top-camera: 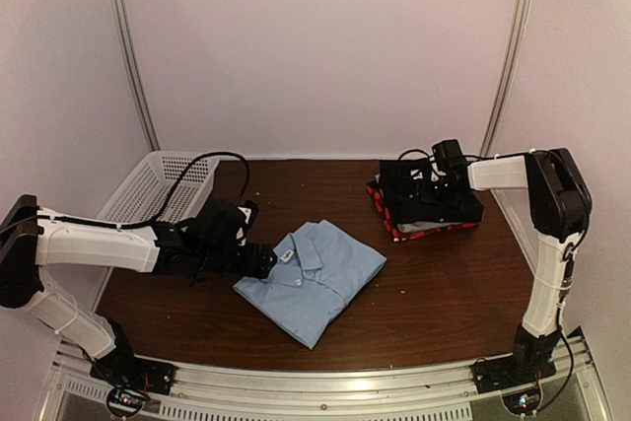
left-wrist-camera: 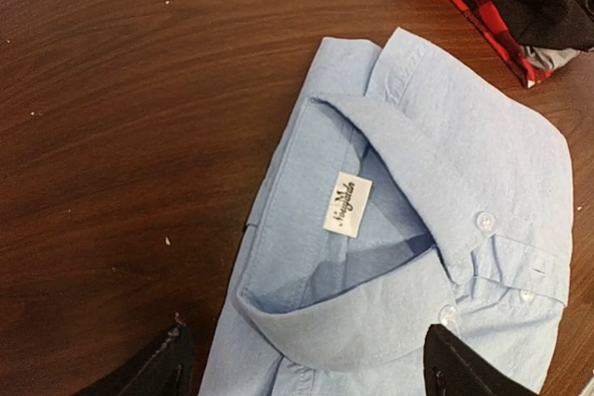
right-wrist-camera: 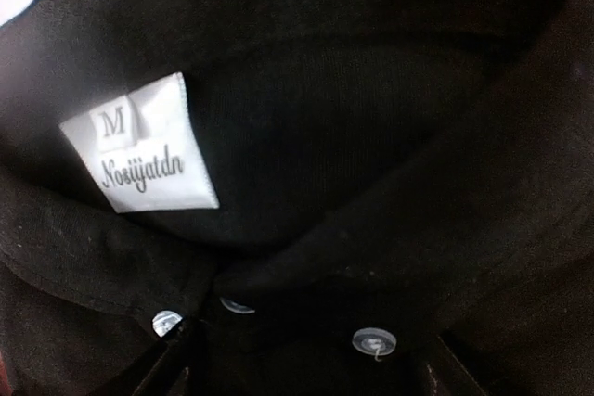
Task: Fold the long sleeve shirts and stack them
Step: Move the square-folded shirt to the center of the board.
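The light blue collared shirt (top-camera: 314, 278) lies folded in the middle of the table, collar towards the left arm. My left gripper (top-camera: 258, 261) is at the collar's edge. In the left wrist view the gripper (left-wrist-camera: 306, 379) is open, with its fingers (left-wrist-camera: 153, 370) wide apart on either side of the collar (left-wrist-camera: 353, 322). A stack of folded shirts (top-camera: 426, 206) lies at the back right, black on top, grey and red plaid (left-wrist-camera: 483, 25) under it. My right gripper (top-camera: 434, 189) is low over the black shirt (right-wrist-camera: 353, 118), close to its collar and label, jaws apart and empty.
A white mesh basket (top-camera: 158, 184) stands at the back left, beside the left arm. The brown table (top-camera: 434, 293) ends at a metal rail in front. White walls close in the back and sides.
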